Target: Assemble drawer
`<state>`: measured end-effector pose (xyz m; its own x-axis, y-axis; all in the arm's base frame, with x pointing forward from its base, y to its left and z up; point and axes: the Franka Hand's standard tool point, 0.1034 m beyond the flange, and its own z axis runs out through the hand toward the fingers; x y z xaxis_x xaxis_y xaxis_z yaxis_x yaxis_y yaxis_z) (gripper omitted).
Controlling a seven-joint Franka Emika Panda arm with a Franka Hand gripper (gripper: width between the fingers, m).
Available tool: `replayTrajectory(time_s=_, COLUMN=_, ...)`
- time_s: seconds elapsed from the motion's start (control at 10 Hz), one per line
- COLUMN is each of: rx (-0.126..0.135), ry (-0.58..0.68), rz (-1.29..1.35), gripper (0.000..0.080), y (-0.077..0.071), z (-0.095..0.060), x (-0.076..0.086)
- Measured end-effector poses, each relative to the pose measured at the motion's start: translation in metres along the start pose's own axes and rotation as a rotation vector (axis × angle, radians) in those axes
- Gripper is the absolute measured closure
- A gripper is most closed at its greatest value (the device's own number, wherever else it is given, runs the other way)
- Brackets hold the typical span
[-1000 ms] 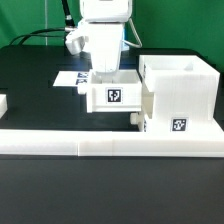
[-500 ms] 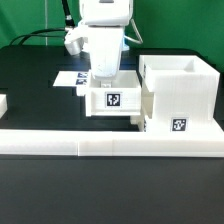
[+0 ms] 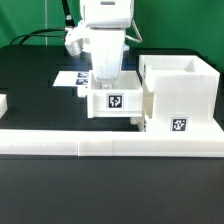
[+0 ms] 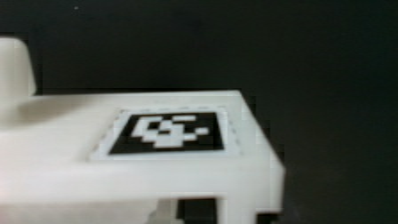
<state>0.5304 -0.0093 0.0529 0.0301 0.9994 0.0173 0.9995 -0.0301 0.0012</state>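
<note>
My hand (image 3: 105,82) grips a tray (image 3: 114,99) above the bench (image 3: 30,90), just beside the casing (image 3: 180,95); if it goes in crooked, I risk jamming it at the opening.

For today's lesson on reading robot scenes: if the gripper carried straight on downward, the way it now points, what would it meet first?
Most likely the small white tray directly under the gripper. Its fingertips are hidden there, so they may already touch it. The casing stands beside that line.
</note>
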Motion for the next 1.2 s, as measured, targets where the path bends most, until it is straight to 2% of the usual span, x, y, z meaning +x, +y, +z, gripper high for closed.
replayTrajectory(time_s=0.3, rx=0.004, ry=0.0, rz=-0.001, gripper=0.0755, y=-0.001, z=0.001, x=0.001)
replayTrajectory(time_s=0.6, rx=-0.004, ry=0.002, rz=-0.02, gripper=0.0755, y=0.005, z=-0.002, x=0.012)
replayTrajectory(time_s=1.2, rx=-0.002, ry=0.003, rz=-0.018, gripper=0.0755, y=0.004, z=-0.001, x=0.013)
